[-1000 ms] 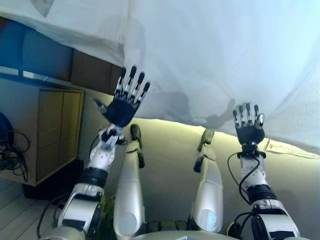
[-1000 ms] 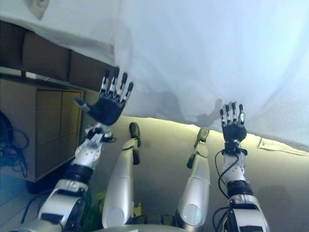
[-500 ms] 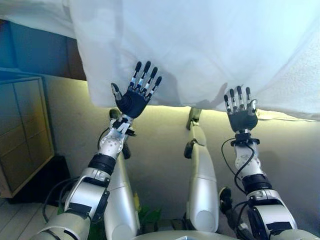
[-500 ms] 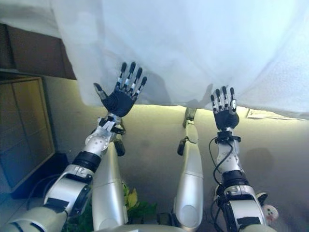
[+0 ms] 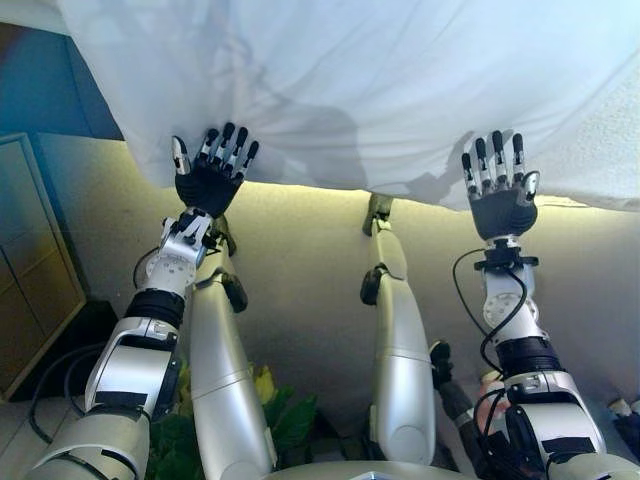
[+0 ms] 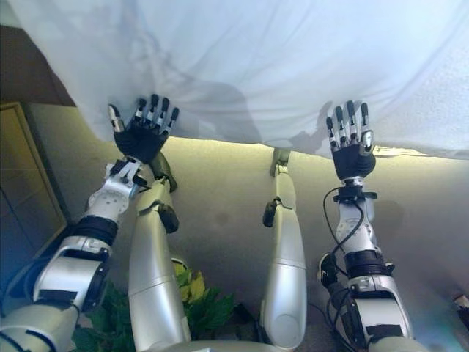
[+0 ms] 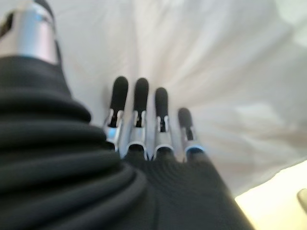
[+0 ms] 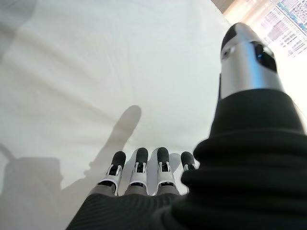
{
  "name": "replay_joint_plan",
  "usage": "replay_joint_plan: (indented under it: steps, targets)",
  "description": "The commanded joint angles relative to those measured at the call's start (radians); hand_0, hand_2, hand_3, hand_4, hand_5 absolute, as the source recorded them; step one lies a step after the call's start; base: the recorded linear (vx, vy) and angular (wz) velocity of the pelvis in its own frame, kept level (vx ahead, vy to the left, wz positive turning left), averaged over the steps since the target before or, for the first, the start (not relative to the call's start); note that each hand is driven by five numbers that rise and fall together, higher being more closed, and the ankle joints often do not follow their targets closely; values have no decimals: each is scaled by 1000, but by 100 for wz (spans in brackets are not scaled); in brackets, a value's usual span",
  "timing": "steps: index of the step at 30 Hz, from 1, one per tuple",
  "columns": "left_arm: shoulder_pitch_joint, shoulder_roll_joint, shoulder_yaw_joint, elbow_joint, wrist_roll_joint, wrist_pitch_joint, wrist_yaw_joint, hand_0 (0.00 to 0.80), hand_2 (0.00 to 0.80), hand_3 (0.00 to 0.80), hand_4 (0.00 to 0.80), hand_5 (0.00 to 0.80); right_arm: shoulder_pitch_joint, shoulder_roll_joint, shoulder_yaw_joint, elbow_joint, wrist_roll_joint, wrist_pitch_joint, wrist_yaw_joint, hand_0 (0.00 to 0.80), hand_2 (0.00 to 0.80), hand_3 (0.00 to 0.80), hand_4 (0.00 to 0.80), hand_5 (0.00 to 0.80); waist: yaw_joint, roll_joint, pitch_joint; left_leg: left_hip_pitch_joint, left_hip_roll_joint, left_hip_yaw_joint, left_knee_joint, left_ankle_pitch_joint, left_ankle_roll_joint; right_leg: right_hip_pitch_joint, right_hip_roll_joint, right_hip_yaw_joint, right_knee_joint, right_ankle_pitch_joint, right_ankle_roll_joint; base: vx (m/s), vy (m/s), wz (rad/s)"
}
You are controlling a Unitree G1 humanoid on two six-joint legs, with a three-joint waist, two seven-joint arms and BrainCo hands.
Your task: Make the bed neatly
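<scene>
A white sheet point(image 5: 400, 80) covers the bed and hangs over its near side, creased above my left hand. My left hand point(image 5: 205, 180) is open, palm up, with its fingertips at the sheet's lower hem near its left corner. In the left wrist view its straight fingers point(image 7: 139, 115) point at the sheet point(image 7: 216, 72) from very close. My right hand point(image 5: 500, 205) is open with straight fingers at the hem further right. In the right wrist view its fingers point(image 8: 144, 165) point across the smooth sheet point(image 8: 96, 72). Neither hand holds cloth.
The bed's beige side point(image 5: 300, 260) shows below the hem. A wooden cabinet point(image 5: 25, 260) stands at the left. Green leaves point(image 6: 198, 301) lie low on the floor by the bed.
The camera has shifted, so the cabinet now sits further left. My left hand has moved left and down, to the sheet's hem near its corner. My right hand has sunk slightly at the hem.
</scene>
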Motion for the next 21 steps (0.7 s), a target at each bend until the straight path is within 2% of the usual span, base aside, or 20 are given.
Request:
replay_joint_plan:
  steps: [1, 2, 4, 9, 16, 17, 19, 21]
  targets:
    - [31, 43, 112, 4, -90, -106, 126, 0, 0, 0, 0, 0, 70, -77, -74, -109, -14, -14, -2, 0, 0, 0, 0, 0, 23, 32, 2, -22, 7, -57, -77, 102, -35, -28, -63, 17, 86, -24, 43, 70, 7, 0]
    - [41, 48, 133, 9, -121, -145, 211, 0, 0, 0, 0, 0, 73, -80, -75, -109, -10, -18, -6, 0, 0, 0, 0, 0, 28, 37, 2, -27, 6, -56, -79, 104, -35, -35, -65, 15, 89, -27, 43, 0, 0, 0]
    - [44, 61, 165, 18, -146, -160, 301, 0, 0, 0, 0, 0, 71, -84, -78, -102, -3, -19, -9, 0, 0, 0, 0, 0, 32, 42, 2, -30, 5, -57, -80, 105, -34, -40, -68, 12, 96, -33, 41, -4, -2, 2]
    - [65, 75, 221, 60, -153, -156, 399, 0, 0, 0, 0, 0, 75, -94, -78, -98, 28, -34, -15, 0, 0, 0, 0, 0, 43, 51, 2, -37, -1, -61, -79, 111, -35, -47, -78, 4, 108, -39, 41, -12, -11, 9]
    - [76, 82, 303, 140, -113, -228, 691, 0, 0, 0, 0, 0, 78, -120, -75, -97, 78, -50, -39, 0, 0, 0, 0, 0, 52, 48, 2, -43, -5, -68, -65, 111, -36, -53, -77, 3, 130, -53, 37, -4, -21, 15]
    - [65, 87, 316, 152, -107, -229, 709, 0, 0, 0, 0, 0, 73, -120, -74, -95, 84, -51, -36, 0, 0, 0, 0, 0, 51, 46, 2, -62, -6, -60, -68, 133, -28, -71, -80, -6, 127, -35, 26, -4, -14, 5]
    - [53, 97, 323, 175, -94, -229, 733, 0, 0, 0, 0, 0, 74, -124, -66, -86, 99, -45, -39, 0, 0, 0, 0, 0, 51, 42, 2, -36, -6, -73, -66, 112, -35, -47, -71, 3, 137, -60, 35, 0, 0, 0]
    - [47, 104, 324, 189, -88, -223, 735, 0, 0, 0, 0, 0, 81, -125, -64, -85, 114, -41, -37, 0, 0, 0, 0, 0, 50, 37, 2, -38, -8, -64, -72, 133, -28, -50, -74, -9, 131, -42, 25, -40, -25, 2]
